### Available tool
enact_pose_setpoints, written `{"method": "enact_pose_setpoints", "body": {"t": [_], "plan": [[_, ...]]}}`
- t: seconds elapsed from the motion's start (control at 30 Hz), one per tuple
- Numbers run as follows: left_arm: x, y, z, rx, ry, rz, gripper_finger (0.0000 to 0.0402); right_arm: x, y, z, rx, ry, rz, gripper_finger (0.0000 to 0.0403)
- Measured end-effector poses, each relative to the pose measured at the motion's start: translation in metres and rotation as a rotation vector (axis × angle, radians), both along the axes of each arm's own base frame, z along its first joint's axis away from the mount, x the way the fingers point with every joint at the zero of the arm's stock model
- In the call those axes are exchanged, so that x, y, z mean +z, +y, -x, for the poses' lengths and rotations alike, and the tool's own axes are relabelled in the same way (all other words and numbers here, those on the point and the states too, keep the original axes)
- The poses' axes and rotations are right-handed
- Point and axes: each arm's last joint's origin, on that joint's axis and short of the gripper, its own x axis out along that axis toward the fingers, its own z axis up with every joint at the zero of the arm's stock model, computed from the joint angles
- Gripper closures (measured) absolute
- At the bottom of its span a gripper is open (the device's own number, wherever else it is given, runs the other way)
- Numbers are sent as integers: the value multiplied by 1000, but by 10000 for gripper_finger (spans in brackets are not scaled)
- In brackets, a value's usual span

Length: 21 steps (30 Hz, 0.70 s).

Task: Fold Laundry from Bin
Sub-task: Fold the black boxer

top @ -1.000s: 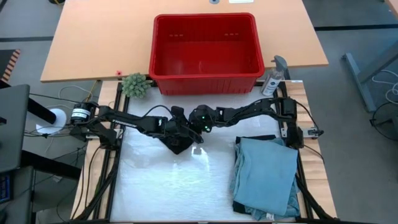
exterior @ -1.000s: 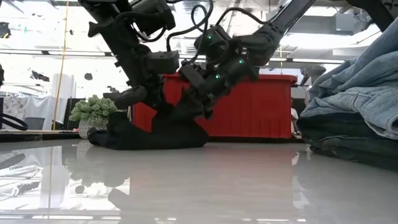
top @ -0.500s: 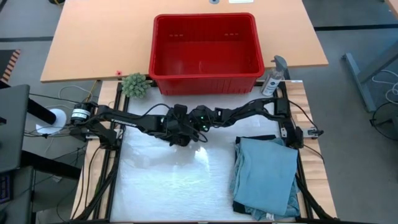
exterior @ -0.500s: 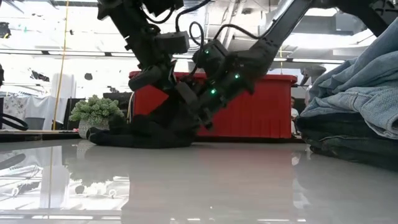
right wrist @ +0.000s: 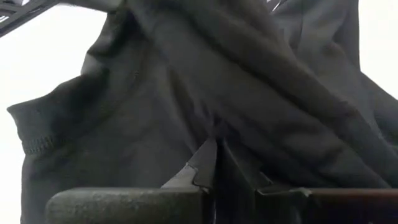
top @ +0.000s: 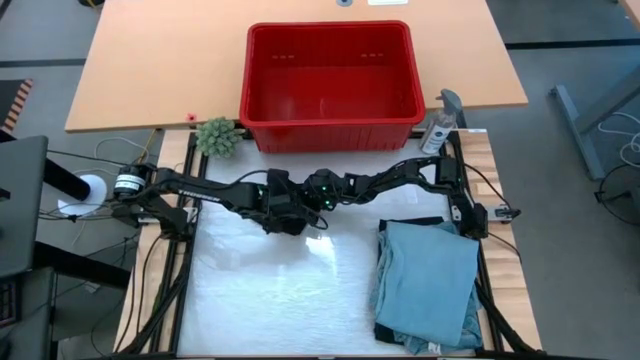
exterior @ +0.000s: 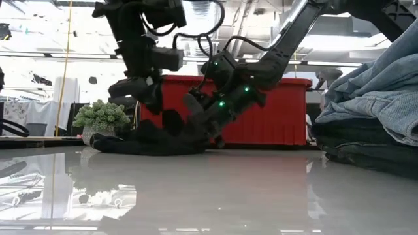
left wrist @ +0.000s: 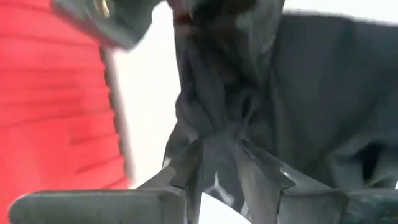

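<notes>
Pinching a fold of the small black garment [right wrist: 186,112], the right gripper [right wrist: 217,165] is seen with its fingers pressed almost together on the cloth, low over the white work surface [top: 270,300] just in front of the red bin [top: 330,120]. Beside it, nearly touching, the left gripper [left wrist: 217,168] is held with its fingers a little apart, dark fabric lying between and just beyond them; whether the cloth is gripped there or only brushed cannot be told. Compared with a second ago, the left fingers are seen to have parted slightly, the right gripper has been lowered a little, and the black garment, which was spread in a wider heap under the arms, is now gathered into a low, flatter mound [exterior: 150,140] on the table. This is judged to mean that a fold has just been laid over and the left side is being let go, so the piece is close to done but not yet moved. Farther out, a stack of folded light blue and dark pieces [top: 428,285] is lying on the right side of the table, and the bin is shown empty.
</notes>
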Motion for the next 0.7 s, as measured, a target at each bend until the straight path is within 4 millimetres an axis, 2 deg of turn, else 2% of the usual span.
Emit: {"method": "enact_pose_setpoints", "body": {"t": [0.2, 0.3, 0.37, 0.47, 0.57, 0.7], "plan": [[3, 16, 7, 108, 40, -157, 267, -1, 2, 1, -1, 17, -11, 350], [16, 20, 13, 276, -86, -252, 245, -1, 2, 1, -7, 17, -30, 350], [30, 18, 16, 359, -257, -107, 239, -1, 2, 1, 1, 16, -37, 350], [49, 8, 23, 350, -489, 216, 241, -1, 1, 1, 3, 17, -41, 350], [43, -8, 33, 332, -625, 339, 253, -1, 1, 1, 11, 17, -46, 350], [16, -30, 49, 318, -795, 340, 275, -1, 1, 1, 30, 15, -60, 350]]}}
